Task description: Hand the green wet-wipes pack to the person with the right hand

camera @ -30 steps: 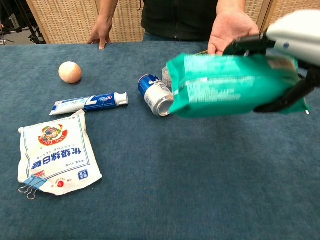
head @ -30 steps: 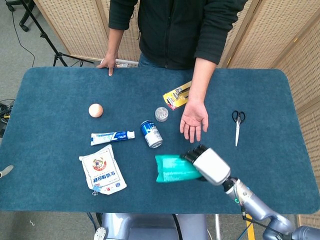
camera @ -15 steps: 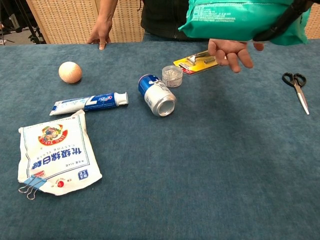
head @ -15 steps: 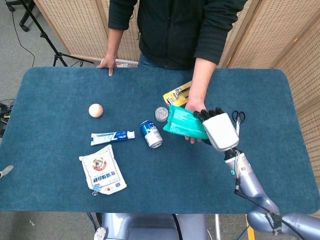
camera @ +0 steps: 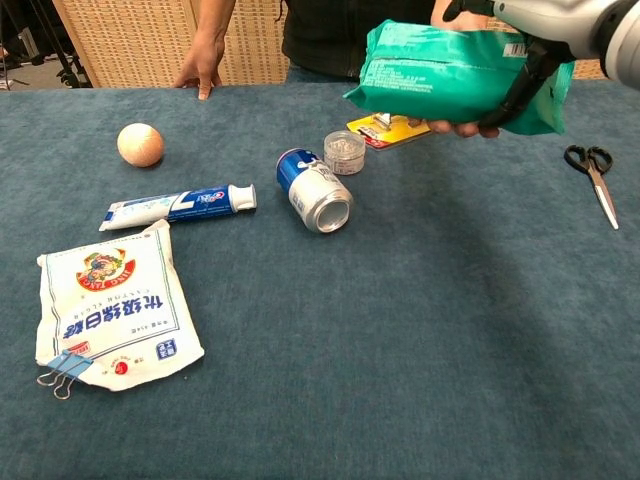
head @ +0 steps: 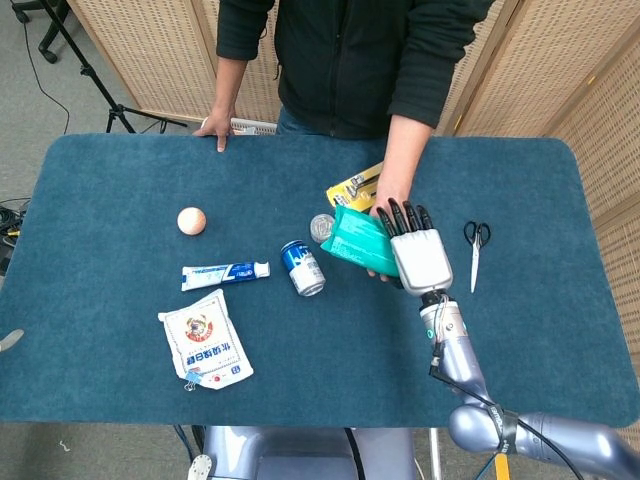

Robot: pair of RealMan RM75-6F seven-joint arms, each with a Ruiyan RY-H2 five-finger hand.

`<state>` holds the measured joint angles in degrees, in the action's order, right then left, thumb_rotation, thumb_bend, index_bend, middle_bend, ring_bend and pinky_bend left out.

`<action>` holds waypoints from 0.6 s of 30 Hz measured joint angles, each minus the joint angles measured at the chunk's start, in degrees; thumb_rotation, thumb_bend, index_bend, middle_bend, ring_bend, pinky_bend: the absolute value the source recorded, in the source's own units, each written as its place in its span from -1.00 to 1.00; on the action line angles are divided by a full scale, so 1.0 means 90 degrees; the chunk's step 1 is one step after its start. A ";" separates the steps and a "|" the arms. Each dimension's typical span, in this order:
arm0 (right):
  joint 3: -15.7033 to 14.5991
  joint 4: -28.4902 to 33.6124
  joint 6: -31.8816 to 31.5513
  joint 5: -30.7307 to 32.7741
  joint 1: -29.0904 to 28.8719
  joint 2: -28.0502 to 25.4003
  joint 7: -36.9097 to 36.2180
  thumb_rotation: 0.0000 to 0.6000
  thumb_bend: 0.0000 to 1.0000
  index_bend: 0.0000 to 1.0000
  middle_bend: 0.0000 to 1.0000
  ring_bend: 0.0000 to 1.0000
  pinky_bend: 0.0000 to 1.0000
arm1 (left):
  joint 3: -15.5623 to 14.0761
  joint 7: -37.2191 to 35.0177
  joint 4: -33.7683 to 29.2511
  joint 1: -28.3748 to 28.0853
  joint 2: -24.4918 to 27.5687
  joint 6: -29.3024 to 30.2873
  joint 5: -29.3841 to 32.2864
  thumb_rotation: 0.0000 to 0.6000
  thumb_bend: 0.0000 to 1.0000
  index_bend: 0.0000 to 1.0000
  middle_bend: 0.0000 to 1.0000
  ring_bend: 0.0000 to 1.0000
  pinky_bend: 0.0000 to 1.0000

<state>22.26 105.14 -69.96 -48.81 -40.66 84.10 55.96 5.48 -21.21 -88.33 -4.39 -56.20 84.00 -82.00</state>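
Observation:
The green wet-wipes pack [head: 357, 243] [camera: 440, 74] is held off the table in my right hand [head: 418, 252] [camera: 545, 30], whose dark fingers wrap over its far side and whose thumb crosses its near face. The pack lies right over the person's open palm [camera: 462, 127], whose fingertips show just under its lower edge; I cannot tell whether it rests on them. In the head view the person's forearm [head: 397, 165] comes down to the pack from the far table edge. My left hand is not in either view.
A blue can [head: 302, 268] lies on its side, with a small clear jar [head: 321, 227] and a yellow carded item [head: 354, 187] near the pack. Scissors [head: 475, 250] lie to the right. On the left are a toothpaste tube [head: 225, 272], an egg [head: 191, 220] and a white pouch [head: 205, 345].
My right hand carried the pack up from low over the table's near side to the person's open palm, then lowered it slightly onto that hand.

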 measured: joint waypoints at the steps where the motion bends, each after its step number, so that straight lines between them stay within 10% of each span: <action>1: 0.0015 0.0100 -0.0048 -0.0011 -0.0016 -0.0035 0.0023 1.00 -0.61 -1.00 -1.00 -1.00 -0.88 | -0.0001 -0.0002 0.0000 -0.0002 0.0001 -0.0004 -0.0002 1.00 -1.00 -1.00 -1.00 -1.00 -0.74; 11: 0.0012 0.1504 -0.0724 -0.0544 0.0233 -0.0964 -0.0035 1.00 -1.00 -1.00 -1.00 -1.00 -0.90 | 0.0002 -0.0039 -0.0017 0.0049 0.0018 0.0115 -0.0040 1.00 -1.00 -1.00 -1.00 -1.00 -0.74; 18: -0.0881 0.1440 -0.1193 -0.2570 0.1209 -0.1698 -0.1450 1.00 -1.00 -1.00 -1.00 -1.00 -0.99 | -0.0020 0.0036 -0.0010 0.0072 -0.0016 0.0216 -0.0145 1.00 -1.00 -1.00 -1.00 -1.00 -0.74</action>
<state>14.34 118.10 -80.70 -71.94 -29.78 68.82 42.92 5.30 -20.89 -88.42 -3.74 -56.34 85.95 -83.30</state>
